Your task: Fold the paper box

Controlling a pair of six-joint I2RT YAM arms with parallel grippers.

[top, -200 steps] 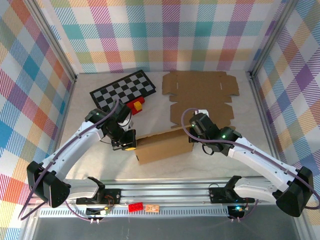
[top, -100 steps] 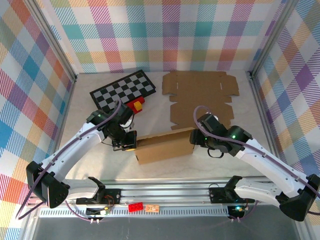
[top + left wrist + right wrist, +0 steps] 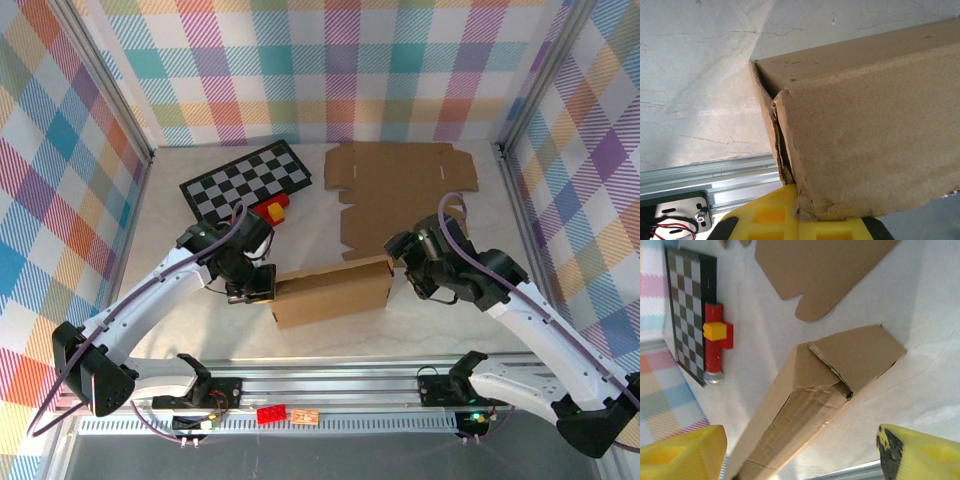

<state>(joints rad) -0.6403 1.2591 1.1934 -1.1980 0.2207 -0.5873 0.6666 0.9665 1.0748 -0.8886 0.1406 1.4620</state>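
Plaid walls (image 3: 330,70) in many colours closed in a pale marbled table (image 3: 200,330), with an aluminium rail (image 3: 340,385) along its near edge. The paper box (image 3: 332,292) lay near the middle of the table, close to the rail. It was folded into a long low block and ran left to right, its right end a little farther back. Beyond it, well apart from the rail, a flat cardboard blank (image 3: 400,190) lay unfolded on the table. To the left of that was a checkerboard (image 3: 247,181), and a red and yellow block toy (image 3: 270,211) rested at the board's near edge.

The left gripper (image 3: 255,287) was at the box's left end with its yellow fingers drawn together. From its wrist camera, the box's ragged, crumpled corner sat right against the fingers, and the end layers of card gaped a little. I could not tell whether any card was pinched between them.

The right gripper (image 3: 398,262) hung by the box's right end with its jaws wide apart and nothing between them. Its wrist camera looked along the box, where the end flap was tucked in under a rough, slightly open seam
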